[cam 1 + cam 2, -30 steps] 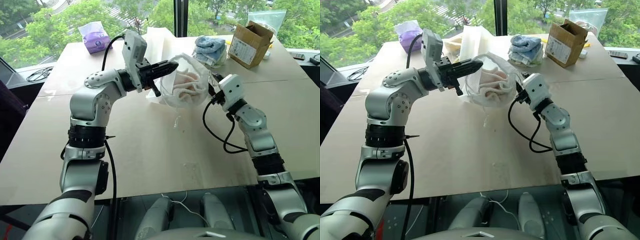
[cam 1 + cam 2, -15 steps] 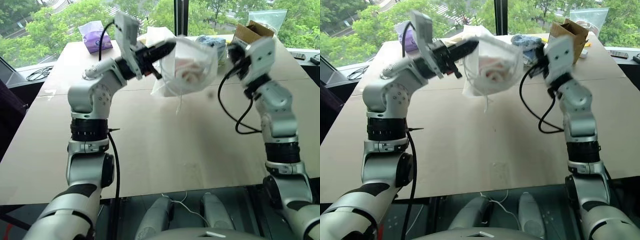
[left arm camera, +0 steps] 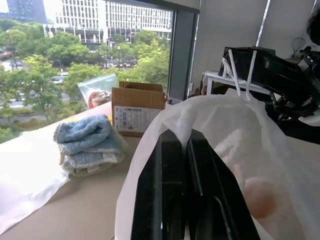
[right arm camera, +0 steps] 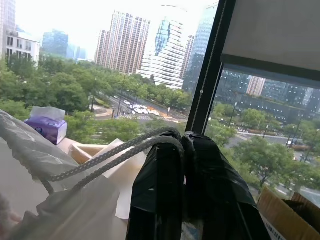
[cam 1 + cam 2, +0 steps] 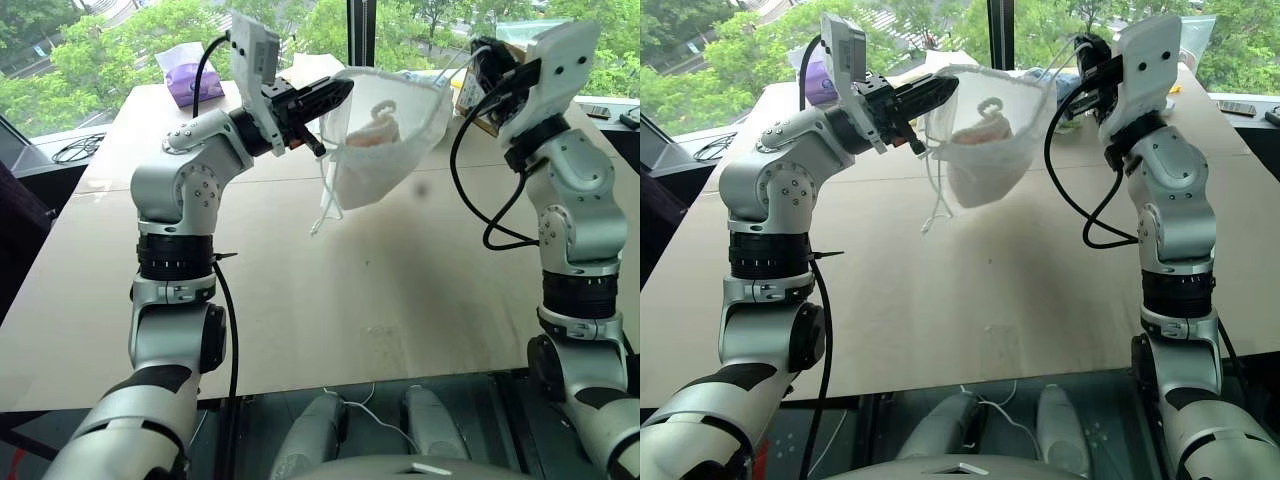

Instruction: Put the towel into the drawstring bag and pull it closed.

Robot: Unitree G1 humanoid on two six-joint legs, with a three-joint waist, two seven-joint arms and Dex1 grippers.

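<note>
An upper-floor office or lab is showing here: a broad desk point(image 5: 300, 300) is standing beside tall windows point(image 4: 125, 65) overlooking trees and city towers.

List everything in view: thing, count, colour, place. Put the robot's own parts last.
drawstring bag: one, thin white, hanging in the air above the table between both claws
towel: one, cream-white, inside the bag
cords: white, looped over the right claw
table: one, tan
tissue pack: one, purple, far left of table
blue towels: one stack, light blue, far side
cardboard box: one, brown, beside the towels
white sheet: one, far side
left claw: black, shut on the bag's rim
right claw: black, shut on the cords
</note>
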